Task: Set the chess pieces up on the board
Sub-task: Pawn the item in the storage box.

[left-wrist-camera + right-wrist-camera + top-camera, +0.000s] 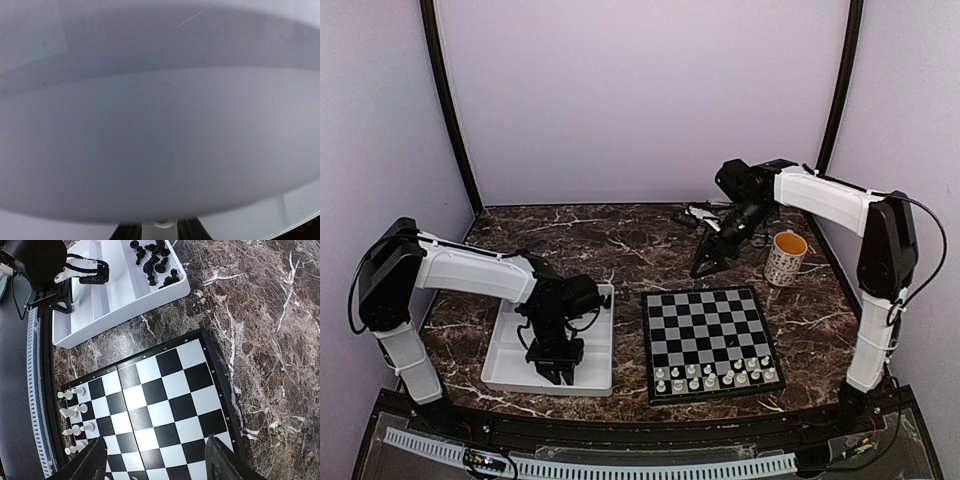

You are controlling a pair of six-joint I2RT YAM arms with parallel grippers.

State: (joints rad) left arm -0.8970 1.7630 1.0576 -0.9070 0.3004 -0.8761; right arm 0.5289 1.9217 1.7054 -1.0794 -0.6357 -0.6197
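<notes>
Lying on the veined table [620, 240] is the square board [705, 322].

- One board [708, 340], eight squares by eight.
- White pieces [715, 377]: two rows on the board, on the side toward the counter's near edge. There are about sixteen, but they are too small from above for a sure count. The right wrist view shows seven or eight of them at one end.
- Black pieces [152, 262]: one heap in the tray, roughly ten. They overlap too much for an exact count.
- One white tray [500, 365], toward the counter's left edge.
- One mug [785, 258], toward the counter's right edge.
- Two robot arms: the left arm [470, 270] and the right arm [830, 200].
- One dark marbled counter [620, 240].
</notes>
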